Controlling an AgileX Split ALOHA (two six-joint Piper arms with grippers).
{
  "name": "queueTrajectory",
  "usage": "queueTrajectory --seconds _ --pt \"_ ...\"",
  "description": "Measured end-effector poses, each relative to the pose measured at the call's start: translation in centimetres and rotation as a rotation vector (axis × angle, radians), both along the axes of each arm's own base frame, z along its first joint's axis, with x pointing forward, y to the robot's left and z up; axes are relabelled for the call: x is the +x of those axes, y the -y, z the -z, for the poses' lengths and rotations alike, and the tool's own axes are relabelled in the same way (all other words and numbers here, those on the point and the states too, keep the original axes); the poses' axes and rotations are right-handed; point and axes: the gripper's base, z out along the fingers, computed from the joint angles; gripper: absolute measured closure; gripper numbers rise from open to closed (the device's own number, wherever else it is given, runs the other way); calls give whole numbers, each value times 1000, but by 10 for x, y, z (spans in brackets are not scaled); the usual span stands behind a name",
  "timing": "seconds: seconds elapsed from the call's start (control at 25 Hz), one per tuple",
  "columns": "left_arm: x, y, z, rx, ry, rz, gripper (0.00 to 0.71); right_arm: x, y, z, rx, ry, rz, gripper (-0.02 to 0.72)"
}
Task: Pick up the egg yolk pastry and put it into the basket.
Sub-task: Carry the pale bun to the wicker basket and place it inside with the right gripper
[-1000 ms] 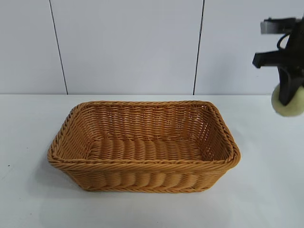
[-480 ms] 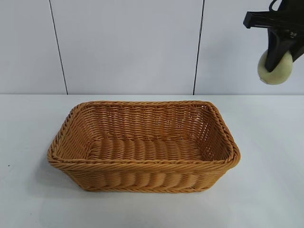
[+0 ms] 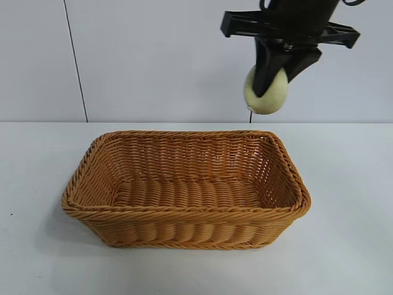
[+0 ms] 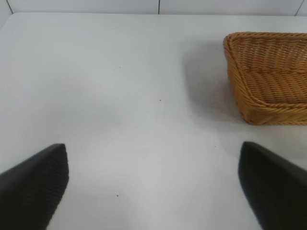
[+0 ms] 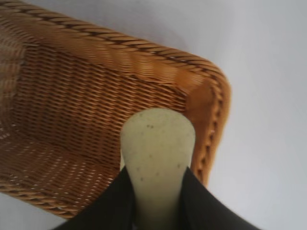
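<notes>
One pale speckled egg yolk pastry [image 3: 266,92] pinched by right gripper [image 3: 275,77], left gripper [image 4: 153,187] wide.

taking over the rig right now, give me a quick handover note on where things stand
Right tool: shut on the egg yolk pastry, held in the air above the far right part of the basket.
Left tool: open, empty, parked over bare table beside the basket.
Basket: upright on the table, nothing in it.
Done: pastry picked up and carried over to the basket.
Left: lower it over the basket's inside, release, pull the right arm back.
</notes>
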Motion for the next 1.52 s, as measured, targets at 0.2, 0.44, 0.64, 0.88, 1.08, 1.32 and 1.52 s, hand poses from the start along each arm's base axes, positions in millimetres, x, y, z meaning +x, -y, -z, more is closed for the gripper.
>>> queueTrajectory --seconds 0.2,0.44,0.64,0.88,1.08,1.32,1.52 --pt "0 0 0 0 0 0 18 8 -15 23 4 6 -9 563" --pt "0 0 0 0 0 0 18 20 -23 82 -76 -104 -9 563" --pt "0 0 0 0 0 0 18 26 -27 121 -115 -159 -6 563" --pt "0 0 0 0 0 0 18 27 -28 130 -127 -176 -6 512" --pt "0 0 0 4 0 -3 18 27 -27 130 -130 -180 -8 187" --pt "0 -1 0 5 0 -4 18 26 -27 128 -134 -183 -10 48" --pt "0 -1 0 5 0 -4 18 25 -25 94 -146 -171 -24 48"
